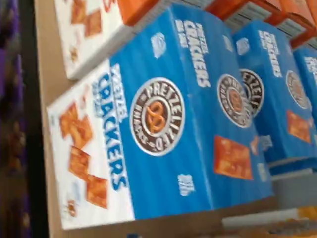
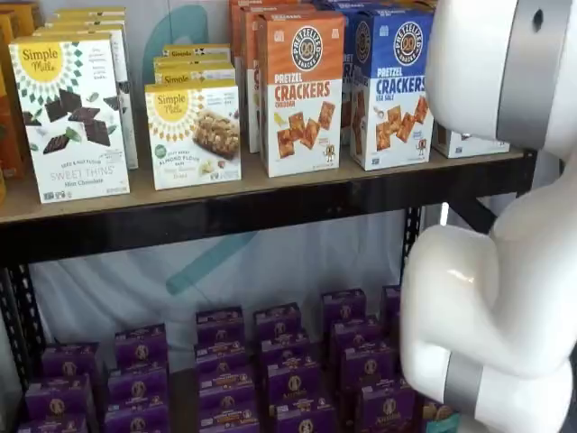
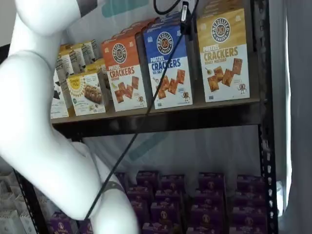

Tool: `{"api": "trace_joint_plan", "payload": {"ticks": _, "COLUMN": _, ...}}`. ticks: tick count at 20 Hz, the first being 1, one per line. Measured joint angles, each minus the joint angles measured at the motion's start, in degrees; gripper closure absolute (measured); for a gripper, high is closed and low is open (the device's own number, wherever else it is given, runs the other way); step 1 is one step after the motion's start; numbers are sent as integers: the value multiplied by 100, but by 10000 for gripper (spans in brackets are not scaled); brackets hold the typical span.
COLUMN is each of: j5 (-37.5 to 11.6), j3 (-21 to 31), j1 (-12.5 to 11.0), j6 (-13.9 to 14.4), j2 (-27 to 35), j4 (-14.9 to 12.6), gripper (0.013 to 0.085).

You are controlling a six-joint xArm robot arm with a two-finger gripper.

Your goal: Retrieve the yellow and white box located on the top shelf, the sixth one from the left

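The yellow and white box (image 3: 223,56) stands upright at the right end of the top shelf (image 3: 161,119), next to the black upright. In a shelf view my arm hides all but a white lower strip of the box (image 2: 469,142). My gripper (image 3: 185,17) hangs from the upper edge with a cable beside it, in front of the blue box's upper right corner, just left of the yellow and white box. Only a thin dark finger shows, side-on. It holds nothing and its jaws stand open. The wrist view shows blue cracker boxes (image 1: 168,114) close up.
Orange (image 3: 124,73) and blue (image 3: 168,68) Pretzel Crackers boxes stand left of the target, with Simple Mills boxes (image 2: 68,117) further left. Purple boxes (image 2: 270,361) fill the lower shelf. A black upright (image 3: 263,122) borders the right end. My white arm (image 2: 487,271) blocks part of the shelf.
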Motion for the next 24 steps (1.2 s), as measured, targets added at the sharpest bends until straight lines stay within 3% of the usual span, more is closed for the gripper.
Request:
{"api": "trace_joint_plan", "payload": {"ticks": 2, "j5": -335, "j3": 38, "j1": 197, "j6": -78, "j2": 14, "j4": -231, "gripper": 130}}
{"api": "trace_joint_plan", "payload": {"ticks": 6, "j5": -483, "j3": -125, "j1": 463, "j6": -53, "j2": 206, "j4": -709, "gripper": 130}}
{"api": "trace_joint_plan", "payload": {"ticks": 18, "j5": -189, "j3": -1207, "j1": 909, "j6": 250, "j2": 1164, "j4": -1683, "gripper": 130}}
{"api": "trace_joint_plan", "payload": {"ticks": 24, "j5": 128, "j3": -1801, "j1": 1015, "j6": 379, "j2": 1601, "j4": -2004, "gripper": 130}}
